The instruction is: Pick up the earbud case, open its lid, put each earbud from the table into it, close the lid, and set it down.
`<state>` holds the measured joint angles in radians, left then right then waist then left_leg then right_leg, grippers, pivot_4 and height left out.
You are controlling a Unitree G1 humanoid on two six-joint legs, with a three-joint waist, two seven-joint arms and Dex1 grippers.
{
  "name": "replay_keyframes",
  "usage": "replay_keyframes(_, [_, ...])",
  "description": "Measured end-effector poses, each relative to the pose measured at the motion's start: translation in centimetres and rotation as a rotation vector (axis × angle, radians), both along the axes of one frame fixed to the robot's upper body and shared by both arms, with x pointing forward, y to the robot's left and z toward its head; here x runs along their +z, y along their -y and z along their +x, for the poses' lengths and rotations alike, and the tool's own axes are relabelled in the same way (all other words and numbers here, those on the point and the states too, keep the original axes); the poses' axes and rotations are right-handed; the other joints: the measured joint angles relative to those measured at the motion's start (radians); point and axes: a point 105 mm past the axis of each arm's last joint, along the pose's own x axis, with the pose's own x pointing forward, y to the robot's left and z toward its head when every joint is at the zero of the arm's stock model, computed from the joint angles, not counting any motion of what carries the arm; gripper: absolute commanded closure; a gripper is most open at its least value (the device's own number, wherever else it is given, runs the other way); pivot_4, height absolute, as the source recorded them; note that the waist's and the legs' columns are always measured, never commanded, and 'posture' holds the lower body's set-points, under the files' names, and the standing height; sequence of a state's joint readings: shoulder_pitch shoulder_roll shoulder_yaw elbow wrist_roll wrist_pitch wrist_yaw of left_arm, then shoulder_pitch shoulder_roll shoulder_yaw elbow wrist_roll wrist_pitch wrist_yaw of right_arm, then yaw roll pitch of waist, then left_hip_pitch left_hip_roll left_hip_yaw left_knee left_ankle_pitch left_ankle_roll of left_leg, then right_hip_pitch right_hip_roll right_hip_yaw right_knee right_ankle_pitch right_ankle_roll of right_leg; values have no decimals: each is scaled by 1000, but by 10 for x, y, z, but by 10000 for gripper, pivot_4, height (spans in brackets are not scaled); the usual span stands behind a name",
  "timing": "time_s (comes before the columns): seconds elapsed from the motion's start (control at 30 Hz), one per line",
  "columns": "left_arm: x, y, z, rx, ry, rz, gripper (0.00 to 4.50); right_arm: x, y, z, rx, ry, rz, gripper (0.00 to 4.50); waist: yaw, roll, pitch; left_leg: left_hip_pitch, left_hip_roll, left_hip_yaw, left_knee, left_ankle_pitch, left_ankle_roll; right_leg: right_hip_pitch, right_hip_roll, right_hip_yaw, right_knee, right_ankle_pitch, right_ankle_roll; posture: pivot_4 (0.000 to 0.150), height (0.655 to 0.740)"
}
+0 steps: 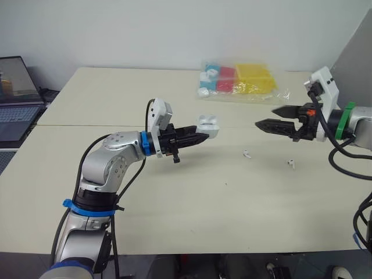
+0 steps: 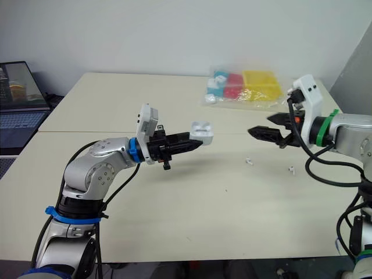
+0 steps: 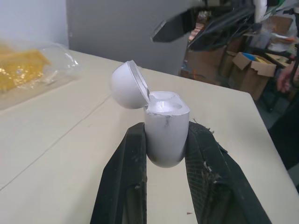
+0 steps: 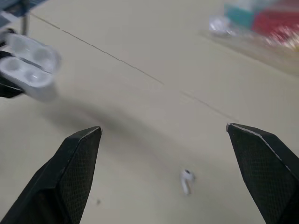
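My left pincer [image 1: 199,138] pinches the smooth, glossy white earbud case [image 3: 164,128] at mid-frame, its domed lid [image 3: 127,86] tipped open over two hollow wells. My right pincer [image 4: 162,128] is spread wide above the matte beige table [image 1: 174,203]. Right of centre lie one tiny white earbud [image 1: 247,154] and a second earbud [image 1: 291,164].

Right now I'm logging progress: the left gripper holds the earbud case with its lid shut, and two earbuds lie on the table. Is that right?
Not quite: the lid is open, hinged back from the earbud case, as the left wrist view shows. The left gripper does hold it, and two earbuds lie on the table.
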<state>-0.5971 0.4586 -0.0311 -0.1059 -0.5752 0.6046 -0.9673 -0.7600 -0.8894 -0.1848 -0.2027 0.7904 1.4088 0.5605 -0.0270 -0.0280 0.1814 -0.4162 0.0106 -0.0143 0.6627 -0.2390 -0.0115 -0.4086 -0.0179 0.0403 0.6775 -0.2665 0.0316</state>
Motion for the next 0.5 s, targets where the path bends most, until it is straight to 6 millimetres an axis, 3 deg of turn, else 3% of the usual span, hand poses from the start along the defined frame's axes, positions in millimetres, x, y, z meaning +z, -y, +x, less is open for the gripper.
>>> replay_keyframes(0.1, [0, 6, -4, -1, 9, -21, 37531, -24, 20, 8, -124, -112, -58, 335, -1, 0, 0, 0, 0, 0, 0, 0, 0, 0, 0, 0, 1, 0, 0, 1500, 7400])
replay_keyframes(0.27, [1, 8, -5, 7, 17, -26, 37531, -45, 37, 11, -200, -202, -95, 335, -2, 0, 0, 0, 0, 1, 0, 0, 0, 0, 5, 1, 1, 0, 0, 1500, 7400])
replay_keyframes(0.43, [-6, 10, -9, -5, 1, -25, 37531, -87, 69, 20, -384, -387, -160, 335, -3, 0, 0, 0, 0, 3, 0, 0, 0, -1, 4, 1, 0, 0, 0, 1500, 7400])
replay_keyframes(0.5, [-5, 15, -14, -29, 11, -25, 37531, -91, 74, 24, -407, -412, -157, 335, -3, 1, 0, 0, 0, 3, 0, 0, 0, -1, 5, 1, 0, 0, 0, 1500, 7400])
